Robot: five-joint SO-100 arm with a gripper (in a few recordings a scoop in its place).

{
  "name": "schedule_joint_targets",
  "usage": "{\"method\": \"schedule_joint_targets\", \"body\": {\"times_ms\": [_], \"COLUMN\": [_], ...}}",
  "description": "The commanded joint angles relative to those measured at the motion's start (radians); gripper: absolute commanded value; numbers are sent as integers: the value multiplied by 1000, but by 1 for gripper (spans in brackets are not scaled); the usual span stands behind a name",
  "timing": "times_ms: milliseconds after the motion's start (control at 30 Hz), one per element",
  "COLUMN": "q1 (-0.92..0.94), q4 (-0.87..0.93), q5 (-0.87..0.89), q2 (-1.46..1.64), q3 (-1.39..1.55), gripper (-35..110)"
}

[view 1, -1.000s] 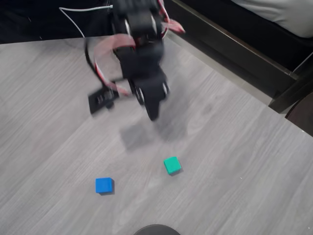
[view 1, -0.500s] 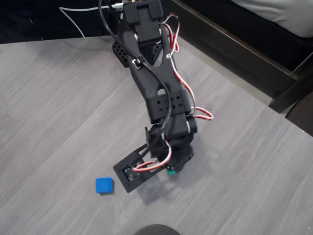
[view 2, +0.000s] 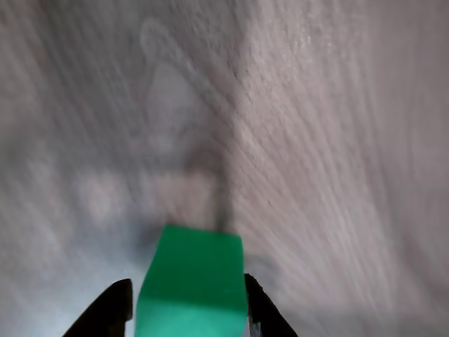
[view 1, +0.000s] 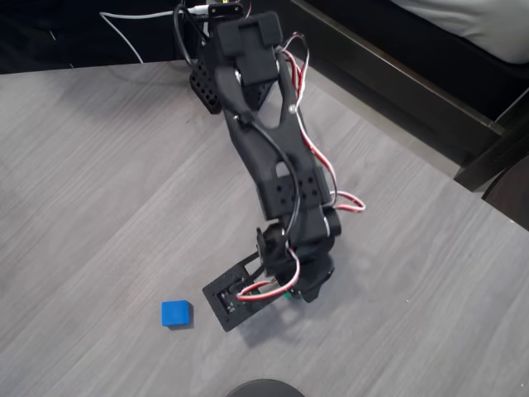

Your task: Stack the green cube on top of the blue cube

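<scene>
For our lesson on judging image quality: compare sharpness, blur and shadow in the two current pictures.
Overhead view: sharp and evenly lit; the blue cube and table grain are crisp, with a soft shadow under the arm. Wrist view: the table is smeared and out of focus; the green cube fills the bottom between the dark fingers, its edges soft, with a faint shadow above it.

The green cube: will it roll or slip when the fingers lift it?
The green cube has flat faces, so it probably will not roll. Its matte sides sit between both fingers, so slipping seems unlikely. It looks solid, probably stiff and light.
</scene>
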Motion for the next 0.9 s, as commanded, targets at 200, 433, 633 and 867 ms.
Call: {"method": "schedule_joint_targets", "body": {"times_ms": [200, 433, 633, 867], "q1": [91, 295, 423, 489], "q4": [92, 235, 219, 235], "q5": [8, 20, 14, 11], "q2": [20, 112, 91, -43], "q3": [-161, -351, -368, -495], "gripper": [0, 0, 0, 0]}}
